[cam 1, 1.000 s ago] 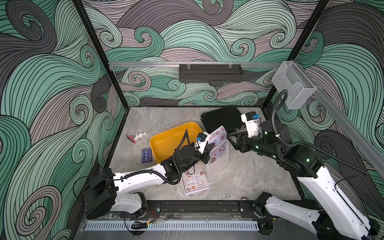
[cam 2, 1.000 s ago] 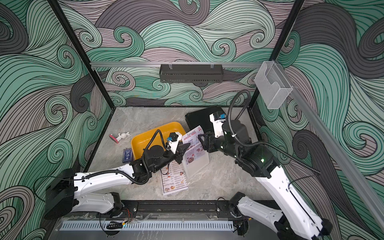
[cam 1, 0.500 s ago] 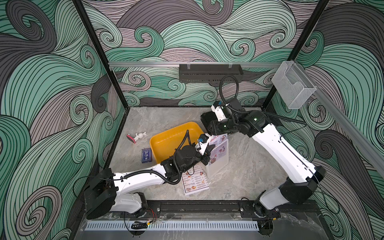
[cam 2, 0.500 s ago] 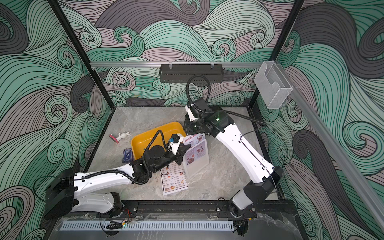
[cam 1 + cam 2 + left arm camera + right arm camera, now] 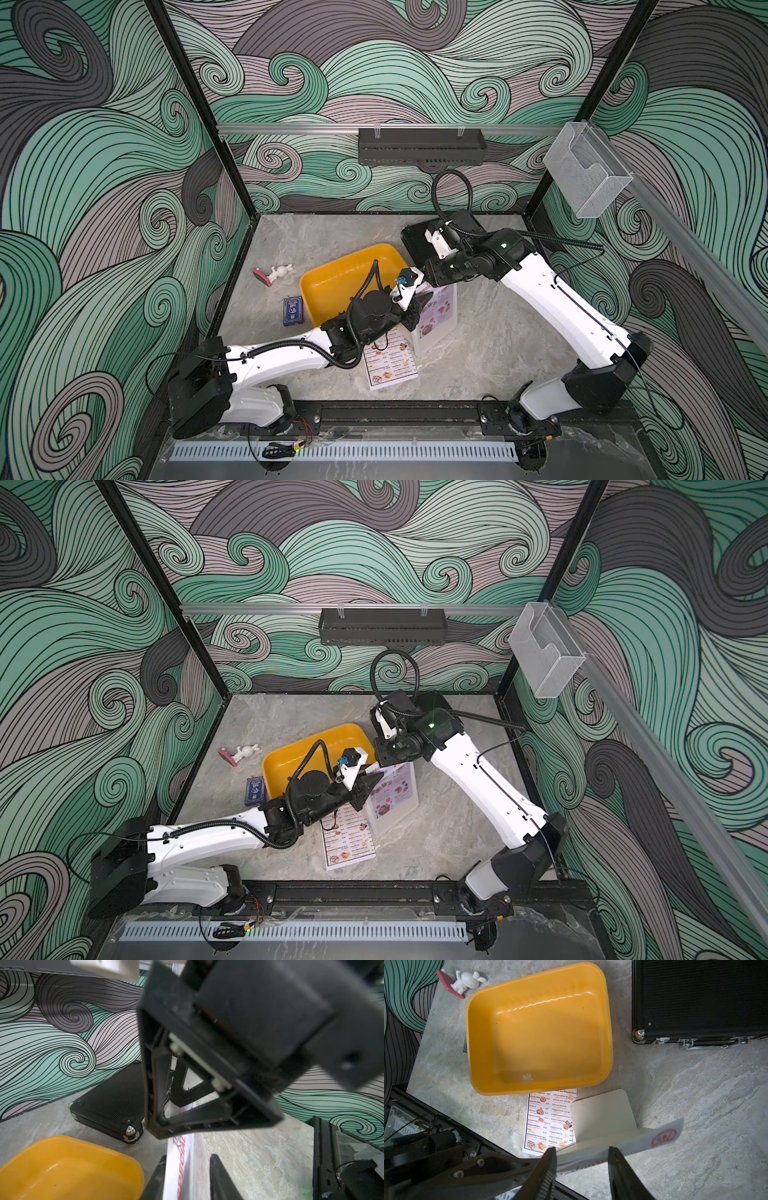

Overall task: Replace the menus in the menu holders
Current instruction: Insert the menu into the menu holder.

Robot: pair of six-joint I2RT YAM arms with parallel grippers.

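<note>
The milky-white menu holder (image 5: 446,332) stands upright right of the yellow bin. The pinkish SPECIAL MENU sheet (image 5: 436,309) shows in its face, with food photos. My left gripper (image 5: 417,308) is open around the holder's left edge (image 5: 178,1167): one finger (image 5: 158,1178) lies against the sheet, the other (image 5: 220,1180) stands apart. My right gripper (image 5: 432,277) hangs open over the holder's top edge, which runs between its fingers (image 5: 550,1167). The sheet's red-stamped corner (image 5: 664,1135) pokes out past them. The white DIM SUM menu (image 5: 390,363) lies flat on the table in front, also seen in a top view (image 5: 349,841).
A yellow bin (image 5: 340,282) sits just left of the holder. A black case (image 5: 415,243) lies behind it. A blue card box (image 5: 293,311) and a white figurine on a red base (image 5: 276,273) are at the left. A black rack (image 5: 419,146) and a clear box (image 5: 586,174) hang on the walls.
The right arm has swung from the right side round to the back and come down over the holder's top. The left jaws have parted from the holder's edge.
</note>
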